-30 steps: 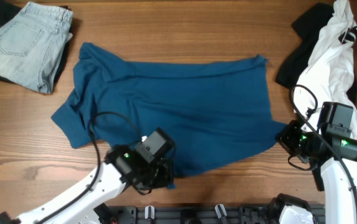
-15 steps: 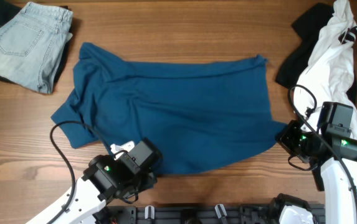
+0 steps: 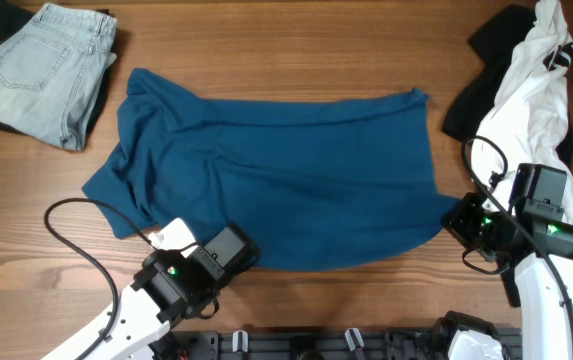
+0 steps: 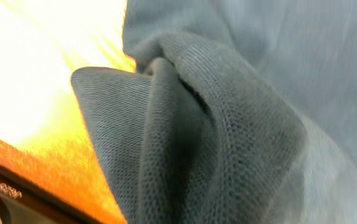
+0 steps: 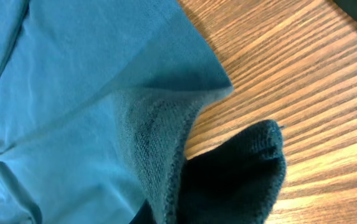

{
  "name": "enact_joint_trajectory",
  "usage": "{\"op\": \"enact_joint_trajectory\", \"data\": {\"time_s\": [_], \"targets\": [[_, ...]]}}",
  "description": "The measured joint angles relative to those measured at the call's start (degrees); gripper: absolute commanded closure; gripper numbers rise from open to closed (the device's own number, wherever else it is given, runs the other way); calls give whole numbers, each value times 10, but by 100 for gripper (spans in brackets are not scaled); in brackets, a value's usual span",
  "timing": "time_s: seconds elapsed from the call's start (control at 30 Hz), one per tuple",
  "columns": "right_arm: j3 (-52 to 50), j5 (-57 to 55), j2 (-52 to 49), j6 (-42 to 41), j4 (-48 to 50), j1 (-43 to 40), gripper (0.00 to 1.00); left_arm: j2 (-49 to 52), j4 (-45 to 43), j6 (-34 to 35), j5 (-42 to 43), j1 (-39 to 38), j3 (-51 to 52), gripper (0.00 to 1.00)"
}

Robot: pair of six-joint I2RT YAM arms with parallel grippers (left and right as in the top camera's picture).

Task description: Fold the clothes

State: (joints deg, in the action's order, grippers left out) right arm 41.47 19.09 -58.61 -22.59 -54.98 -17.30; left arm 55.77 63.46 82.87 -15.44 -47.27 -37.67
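- Teal-blue hem cloth is pinched tight in the left gripper (image 3: 246, 258), nearest the robot.
- Beside it, the right gripper (image 3: 457, 216) is clamped on the near right corner of the same large teal-blue short-sleeved shirt of wrinkly fabric (image 3: 286, 180), which lies spread across the brown wooden table (image 3: 296, 40).
- Beyond lie pale-blue denim jeans (image 3: 41, 70) far left and a white garment with black cloth (image 3: 531, 80) far right.

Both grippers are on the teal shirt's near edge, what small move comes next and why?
Probably move the left gripper left and away from the robot, keeping the right still: left gripper and right gripper are each shut on the shirt's near hem, and it lies spread on the table, ready to fold over.
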Motion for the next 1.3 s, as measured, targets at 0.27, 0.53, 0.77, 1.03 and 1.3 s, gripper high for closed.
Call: {"op": "enact_joint_trajectory", "data": {"time_s": [0.27, 0.53, 0.77, 1.03, 1.3], "targets": [[0, 0, 0, 12, 2, 0, 96, 0, 0, 38, -92, 17, 0, 96], [0, 4, 0, 43, 4, 0, 96, 0, -2, 48, -126, 118, 0, 96], [0, 10, 0, 49, 4, 0, 96, 0, -45, 39, -135, 213, 0, 96], [0, 19, 0, 47, -10, 0, 96, 0, -104, -13, -135, 246, 0, 96], [0, 43, 0, 20, -76, 0, 96, -17, -104, -23, -134, 248, 0, 96]]}}
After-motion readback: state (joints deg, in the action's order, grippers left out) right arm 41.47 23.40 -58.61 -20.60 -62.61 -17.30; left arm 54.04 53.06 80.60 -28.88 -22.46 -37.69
